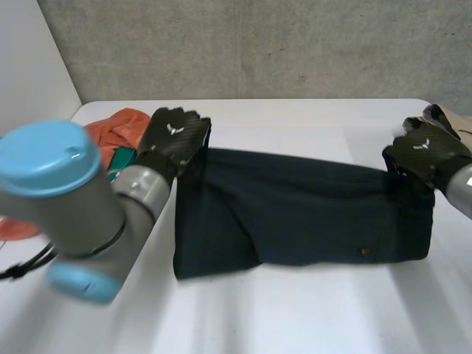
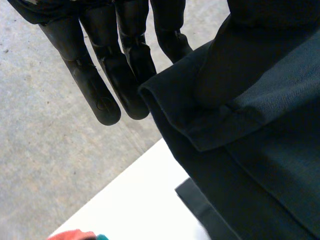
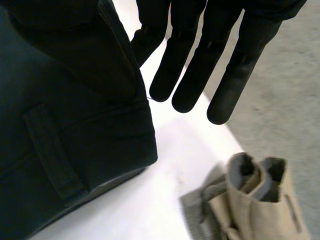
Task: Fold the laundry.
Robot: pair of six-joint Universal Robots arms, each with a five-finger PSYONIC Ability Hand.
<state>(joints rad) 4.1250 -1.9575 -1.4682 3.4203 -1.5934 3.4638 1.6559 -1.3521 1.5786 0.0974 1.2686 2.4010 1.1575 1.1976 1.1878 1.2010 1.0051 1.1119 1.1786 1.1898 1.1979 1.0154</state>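
**A:** Where are the trousers?

**B:** The trousers (image 1: 295,210) are held up over the middle of the worktop (image 1: 295,317). They are dark, in layers, and run from side to side.

**A:** And the left hand?

**B:** The left hand (image 1: 173,136) is at the far corner of the trousers on its own side. In the left wrist view its fingers (image 2: 102,85) are straight and reach past the cloth edge toward the wall. The thumb lies over the corner and pinches the cloth against the nearest finger.

**A:** Is the right hand the same?

**B:** Much the same. The right hand (image 1: 426,151) is on the opposite far corner. Its fingers are straight and held close together beyond the edge, with the thumb clamped down on the cloth. A belt loop (image 3: 50,150) shows under its palm.

**A:** Anything on the worktop?

**B:** An orange cloth (image 1: 122,125) and a teal cloth (image 1: 122,157) sit just beside the left hand, partly behind the left arm. A crumpled beige cloth (image 1: 451,119) lies near the right hand, apart from the trousers.
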